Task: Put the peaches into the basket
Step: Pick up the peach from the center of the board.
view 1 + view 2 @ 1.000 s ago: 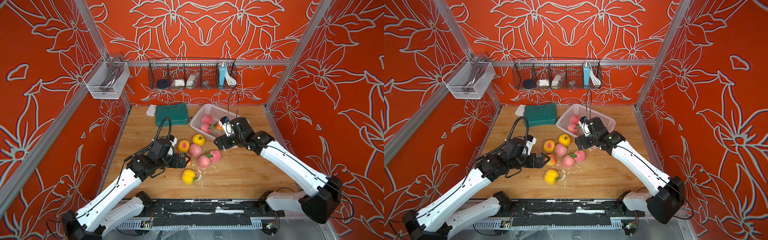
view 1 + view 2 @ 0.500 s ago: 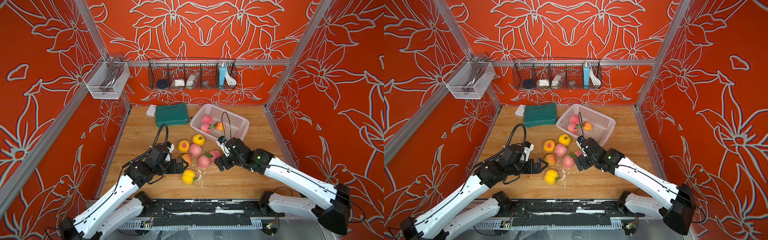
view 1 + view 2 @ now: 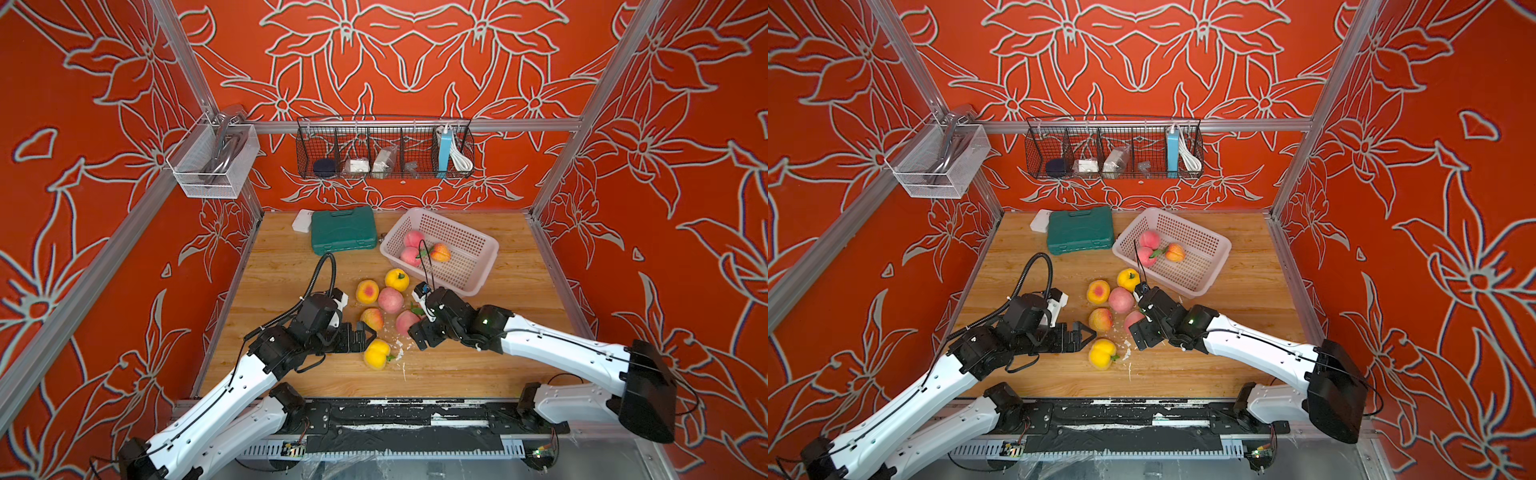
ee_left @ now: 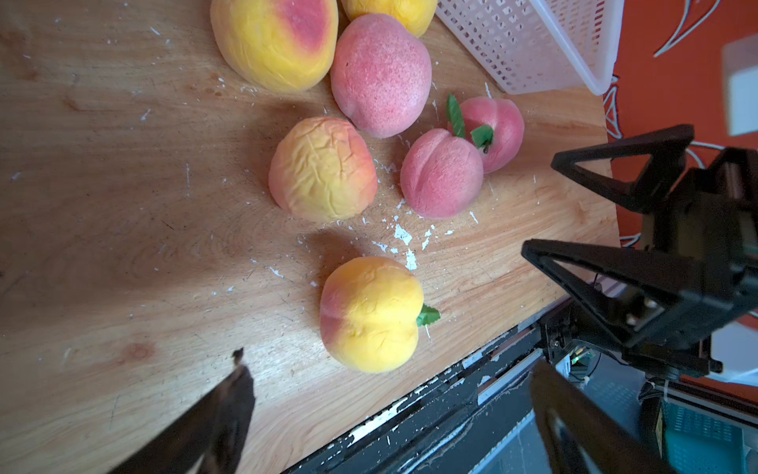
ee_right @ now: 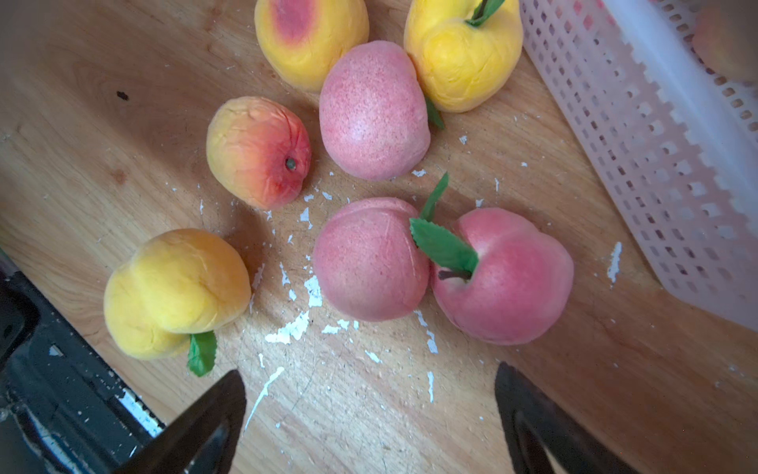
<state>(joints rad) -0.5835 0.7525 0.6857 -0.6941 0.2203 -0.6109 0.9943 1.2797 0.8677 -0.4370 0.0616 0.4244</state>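
The pale pink basket (image 3: 493, 249) stands at the back right of the wooden table, with three peaches in it: two pink (image 3: 414, 239) and one orange (image 3: 440, 252). Several more peaches lie in a cluster before it, among them a yellow one (image 3: 376, 353) nearest the front and a pink one (image 3: 406, 323). My left gripper (image 3: 369, 340) is open, low over the table just left of the yellow peach (image 4: 371, 314). Right of the pink peach my right gripper (image 3: 415, 338) is also open. In the right wrist view two pink peaches (image 5: 365, 258) lie just ahead of its empty fingers (image 5: 229, 394).
A green case (image 3: 344, 230) and a small white box (image 3: 302, 220) lie at the back left. A black wire rack (image 3: 384, 153) and a white mesh bin (image 3: 214, 160) hang on the walls. White flakes dot the wood. A black rail (image 3: 395, 415) runs along the front edge.
My right gripper has left the basket and come down towards the front, beside the pink peaches. The left gripper has slid a little towards the front, next to the yellow peach.
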